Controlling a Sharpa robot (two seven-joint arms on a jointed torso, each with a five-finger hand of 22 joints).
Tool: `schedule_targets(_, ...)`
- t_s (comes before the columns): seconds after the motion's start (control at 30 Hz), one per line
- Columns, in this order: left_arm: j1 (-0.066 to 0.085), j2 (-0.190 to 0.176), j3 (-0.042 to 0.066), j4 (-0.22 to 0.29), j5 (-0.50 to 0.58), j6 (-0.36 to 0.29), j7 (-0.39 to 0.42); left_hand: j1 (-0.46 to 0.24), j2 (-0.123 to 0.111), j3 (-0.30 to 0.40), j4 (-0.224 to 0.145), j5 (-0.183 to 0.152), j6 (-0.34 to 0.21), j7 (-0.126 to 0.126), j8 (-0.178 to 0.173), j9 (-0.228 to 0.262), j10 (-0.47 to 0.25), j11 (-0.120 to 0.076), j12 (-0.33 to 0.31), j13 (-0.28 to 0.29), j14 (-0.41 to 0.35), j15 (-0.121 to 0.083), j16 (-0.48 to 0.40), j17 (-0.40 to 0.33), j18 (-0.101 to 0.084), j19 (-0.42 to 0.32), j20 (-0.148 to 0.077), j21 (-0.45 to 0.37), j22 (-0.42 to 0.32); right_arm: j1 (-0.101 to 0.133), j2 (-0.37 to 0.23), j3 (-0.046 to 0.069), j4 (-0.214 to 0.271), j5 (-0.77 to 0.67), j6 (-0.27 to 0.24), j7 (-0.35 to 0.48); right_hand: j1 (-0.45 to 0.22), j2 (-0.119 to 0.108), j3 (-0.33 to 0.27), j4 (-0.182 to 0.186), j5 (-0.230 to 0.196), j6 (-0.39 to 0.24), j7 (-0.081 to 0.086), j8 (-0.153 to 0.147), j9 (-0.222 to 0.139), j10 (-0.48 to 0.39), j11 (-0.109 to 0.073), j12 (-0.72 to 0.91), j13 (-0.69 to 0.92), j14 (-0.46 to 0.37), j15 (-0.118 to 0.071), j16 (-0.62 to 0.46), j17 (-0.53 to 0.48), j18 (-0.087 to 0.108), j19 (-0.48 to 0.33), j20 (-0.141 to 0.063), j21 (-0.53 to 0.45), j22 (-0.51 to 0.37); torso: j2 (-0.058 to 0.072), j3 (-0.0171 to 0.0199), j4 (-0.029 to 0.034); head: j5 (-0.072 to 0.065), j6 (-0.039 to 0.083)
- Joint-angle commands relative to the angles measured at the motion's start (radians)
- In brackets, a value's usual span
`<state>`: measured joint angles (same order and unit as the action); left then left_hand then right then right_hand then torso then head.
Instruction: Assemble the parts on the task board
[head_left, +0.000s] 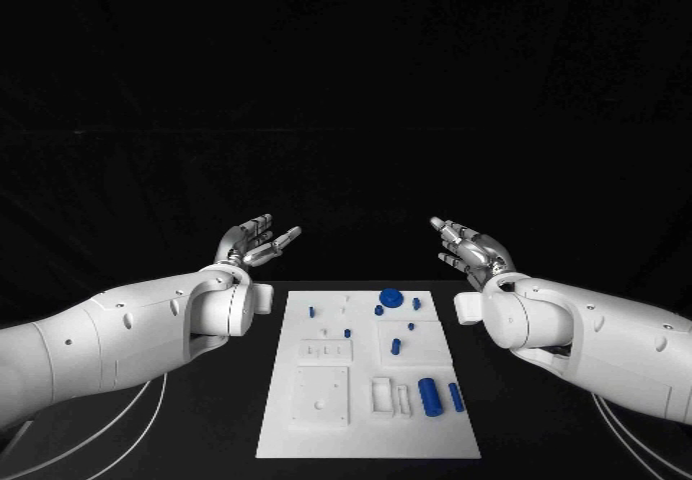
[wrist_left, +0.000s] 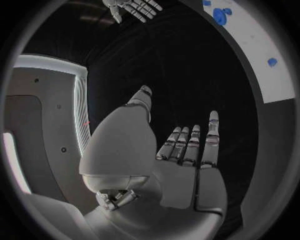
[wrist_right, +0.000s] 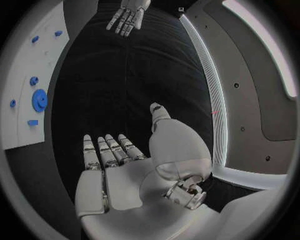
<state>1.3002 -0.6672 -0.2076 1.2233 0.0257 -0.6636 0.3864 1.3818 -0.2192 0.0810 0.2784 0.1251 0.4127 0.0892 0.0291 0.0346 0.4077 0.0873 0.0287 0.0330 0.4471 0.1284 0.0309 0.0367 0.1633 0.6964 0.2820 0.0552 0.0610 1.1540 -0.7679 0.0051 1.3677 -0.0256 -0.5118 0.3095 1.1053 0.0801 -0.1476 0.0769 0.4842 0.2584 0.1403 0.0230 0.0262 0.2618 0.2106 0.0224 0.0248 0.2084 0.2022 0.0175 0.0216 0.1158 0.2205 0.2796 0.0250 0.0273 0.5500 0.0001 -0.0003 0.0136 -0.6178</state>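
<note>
No writing readable on anything. Nearest, the white board (head_left: 369, 385) lies flat mid-table, long side running away from the robot. Blue parts (head_left: 430, 396) sit on its right half: two cylinders near the front edge, smaller pegs further back, a gear (head_left: 391, 296) at the far end. Table (head_left: 216, 420) is black. Beyond the board, left hand (head_left: 257, 243) and right hand (head_left: 470, 247) hover apart, palms facing each other, fingers spread, holding nothing. Backdrop black.
</note>
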Motion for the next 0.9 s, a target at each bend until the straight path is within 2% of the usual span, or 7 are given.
schedule_targets(0.03, 0.024, 0.014, -0.014, -0.034, 0.020, 0.086, -0.066, 0.050, -0.003, 0.006, 0.015, 0.016, 0.019, 0.006, 0.007, 0.002, 0.019, 0.004, 0.007, 0.002, 0.021, 0.002, 0.008, 0.002, 0.023, 0.028, 0.006, 0.008, 0.003, 0.021, 0.004, 0.002, -0.041, -0.056, 0.240, -0.153, 0.075, 0.003, -0.001, -0.059, 0.001, 0.036, 0.062, 0.007, 0.003, 0.038, 0.005, 0.006, 0.003, 0.026, 0.010, 0.007, 0.003, 0.015, 0.023, 0.012, 0.009, 0.004, 0.000, 0.0001, -0.0001, 0.000, 0.000)
schedule_targets(0.23, 0.031, 0.017, -0.020, -0.044, 0.021, 0.091, -0.071, 0.051, 0.012, 0.015, 0.013, 0.015, 0.041, 0.030, 0.009, 0.004, 0.061, 0.027, 0.009, 0.004, 0.049, 0.006, 0.009, 0.003, 0.025, 0.040, 0.006, 0.009, 0.004, 0.044, 0.006, 0.003, -0.084, -0.072, 0.330, -0.216, 0.139, -0.005, 0.041, -0.155, 0.024, 0.097, 0.061, 0.011, 0.007, 0.111, 0.007, 0.009, 0.007, 0.089, 0.015, 0.011, 0.007, 0.022, 0.044, 0.010, 0.013, 0.005, 0.000, 0.0001, -0.0001, 0.000, 0.000)
schedule_targets(0.4, 0.031, 0.017, -0.020, -0.044, 0.021, 0.091, -0.071, 0.046, 0.062, 0.034, -0.018, 0.019, 0.115, 0.069, 0.013, 0.007, 0.174, 0.064, 0.013, 0.009, 0.226, 0.020, 0.017, 0.011, 0.049, 0.133, 0.004, 0.029, 0.012, 0.050, 0.007, 0.004, -0.097, -0.077, 0.356, -0.234, 0.198, -0.010, 0.114, -0.240, 0.007, 0.403, 0.031, 0.028, 0.022, 0.446, -0.005, 0.029, 0.023, 0.452, 0.028, 0.031, 0.030, 0.043, 0.335, -0.022, 0.079, 0.029, 0.000, 0.0001, -0.0001, 0.000, 0.000)
schedule_targets(0.5, 0.031, 0.014, -0.020, -0.046, 0.011, 0.093, -0.009, 0.025, 0.106, 0.028, -0.080, 0.019, 0.226, 0.091, 0.020, 0.013, 0.336, 0.084, 0.018, 0.015, 0.429, 0.038, 0.026, 0.019, 0.051, 0.198, -0.024, 0.058, 0.018, 0.049, 0.037, 0.004, -0.186, -0.409, 0.347, -0.082, 0.198, -0.011, 0.156, -0.265, -0.003, 0.543, 0.021, 0.031, 0.028, 0.681, -0.023, 0.051, 0.033, 0.727, -0.008, 0.046, 0.048, 0.034, 0.566, -0.061, 0.133, 0.041, 0.000, -0.0062, 0.0014, 0.003, -0.016)
schedule_targets(0.57, 0.031, 0.009, -0.020, -0.042, 0.010, 0.100, -0.001, 0.020, 0.128, 0.019, -0.133, 0.020, 0.286, 0.101, 0.024, 0.016, 0.452, 0.092, 0.021, 0.022, 0.589, 0.040, 0.049, 0.025, -0.001, 0.278, -0.095, 0.104, 0.032, 0.048, 0.044, 0.004, -0.198, -0.495, 0.336, -0.082, 0.183, -0.017, 0.194, -0.282, -0.012, 0.650, 0.017, 0.038, 0.034, 0.742, -0.045, 0.046, 0.031, 0.800, -0.034, 0.052, 0.052, 0.019, 0.635, -0.092, 0.141, 0.042, -0.001, -0.0067, 0.0005, 0.004, -0.016)
schedule_targets(0.8, 0.033, -0.025, -0.020, -0.005, -0.027, 0.156, -0.007, 0.016, 0.173, -0.016, -0.232, 0.009, 0.466, 0.079, 0.041, 0.026, 0.687, 0.044, 0.032, 0.026, 0.842, -0.052, 0.109, 0.064, -0.054, 0.441, -0.212, 0.233, 0.084, 0.047, 0.076, 0.005, -0.229, -0.889, 0.338, -0.156, 0.115, -0.081, 0.279, -0.331, 0.022, 0.836, -0.031, 0.044, 0.044, 0.938, -0.129, 0.043, 0.036, 1.230, -0.190, 0.163, 0.189, 0.014, 1.037, -0.268, 0.310, 0.095, 0.008, -0.0049, 0.0015, -0.001, -0.019)
schedule_targets(0.9, 0.037, -0.051, -0.019, 0.032, -0.045, 0.170, -0.015, 0.010, 0.174, -0.033, -0.253, 0.009, 0.478, 0.075, 0.037, 0.026, 0.690, 0.034, 0.031, 0.025, 0.925, -0.085, 0.175, 0.107, -0.068, 0.494, -0.253, 0.316, 0.131, 0.047, 0.084, 0.009, -0.225, -1.006, 0.330, -0.193, 0.103, -0.106, 0.293, -0.361, 0.031, 0.843, -0.037, 0.041, 0.041, 0.976, -0.146, 0.039, 0.038, 1.264, -0.222, 0.230, 0.381, -0.026, 1.104, -0.332, 0.387, 0.141, 0.021, -0.0058, 0.0033, -0.002, -0.012)
